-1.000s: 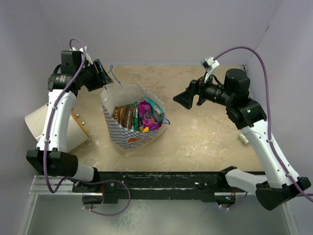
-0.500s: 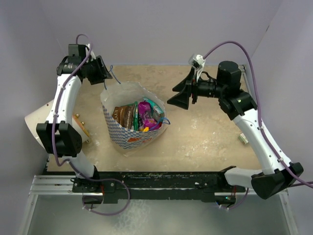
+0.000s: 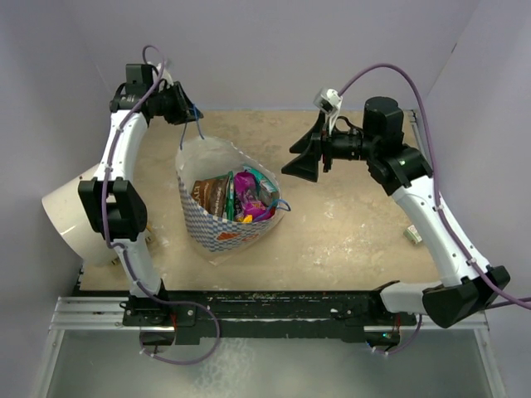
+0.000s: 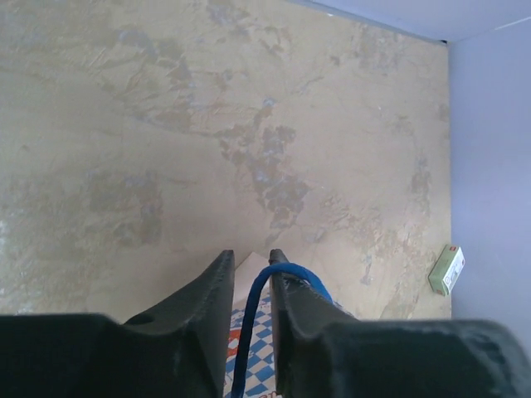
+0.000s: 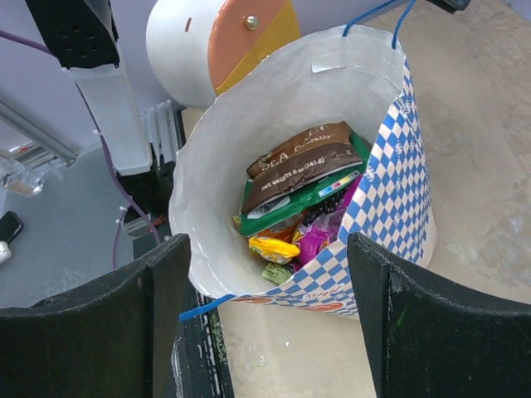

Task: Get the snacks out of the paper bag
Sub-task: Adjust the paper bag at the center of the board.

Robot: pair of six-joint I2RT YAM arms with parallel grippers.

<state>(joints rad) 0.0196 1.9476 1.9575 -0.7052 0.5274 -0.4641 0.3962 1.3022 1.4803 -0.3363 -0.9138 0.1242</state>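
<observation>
The paper bag [image 3: 217, 232], white with a blue check pattern, stands open left of the table's middle. The snacks [image 3: 236, 195] lie inside it: brown, green, purple and yellow packets. My left gripper [image 3: 189, 109] is behind the bag and shut on its blue cord handle [image 3: 199, 126]. In the left wrist view the handle [image 4: 241, 347] runs between the closed-in fingers of the left gripper [image 4: 251, 255]. My right gripper [image 3: 299, 166] is open and empty, just right of the bag and above it. In its wrist view the right gripper [image 5: 267, 249] frames the snacks [image 5: 303, 166] in the bag [image 5: 390, 191].
A white-and-tan round drum [image 3: 75, 211] lies at the left edge, beside the left arm; it also shows in the right wrist view [image 5: 199, 41]. A small white-green box [image 3: 412, 235] lies near the right arm; it shows in the left wrist view too [image 4: 446, 269].
My left gripper has moved back and down with the cord handle, pulling the bag's rear rim upright. My right gripper has moved left toward the bag.
</observation>
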